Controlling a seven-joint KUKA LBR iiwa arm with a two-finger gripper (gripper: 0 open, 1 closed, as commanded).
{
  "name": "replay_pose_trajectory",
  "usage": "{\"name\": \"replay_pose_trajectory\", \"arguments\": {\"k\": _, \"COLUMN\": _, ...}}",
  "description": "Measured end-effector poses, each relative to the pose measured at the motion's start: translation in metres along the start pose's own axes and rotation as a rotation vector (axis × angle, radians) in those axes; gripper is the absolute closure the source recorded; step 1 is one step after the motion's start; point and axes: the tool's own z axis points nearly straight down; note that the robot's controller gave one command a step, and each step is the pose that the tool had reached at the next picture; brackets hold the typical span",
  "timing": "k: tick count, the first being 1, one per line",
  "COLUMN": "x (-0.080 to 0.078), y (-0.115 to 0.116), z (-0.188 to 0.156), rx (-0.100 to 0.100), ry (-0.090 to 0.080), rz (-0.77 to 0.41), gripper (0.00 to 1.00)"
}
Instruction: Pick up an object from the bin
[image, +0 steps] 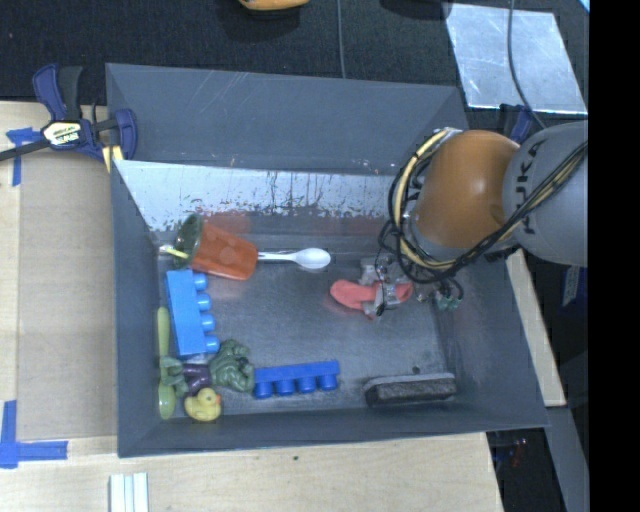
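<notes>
Orange wrist cover (462, 192) sits uppermost, and under it the gripper (379, 292) is at the right end of a flat red piece (347, 294), toward 3 o'clock of the bin (300, 125) floor. Whether its jaws are apart or together cannot be told. From the gripper, a white spoon (302, 259) lies at 10 o'clock, a dark block (410, 389) at 5 and a blue bar (296, 380) at 7.

Nearest the gripper (378, 292) I see a white spoon (303, 259), just off to its left in the view, with the handle meeting an orange block (224, 252) further that way. Below the gripper a dark bar (410, 388) lies along the near wall, and a long blue brick (296, 380) sits lower left. Furthest from it, a wide blue brick (190, 312), a green toy (230, 366) and a yellow lump (204, 404) crowd the lower-left corner
</notes>
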Motion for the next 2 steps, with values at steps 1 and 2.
{"name": "replay_pose_trajectory", "arguments": {"k": 1, "x": -0.001, "y": -0.013, "z": -0.043, "rx": 0.005, "ry": -0.001, "rz": -0.178, "gripper": 1.00}}
{"name": "replay_pose_trajectory", "arguments": {"k": 2, "x": 0.001, "y": 0.006, "z": -0.130, "rx": 0.002, "ry": 0.000, "rz": -0.010, "gripper": 1.00}}
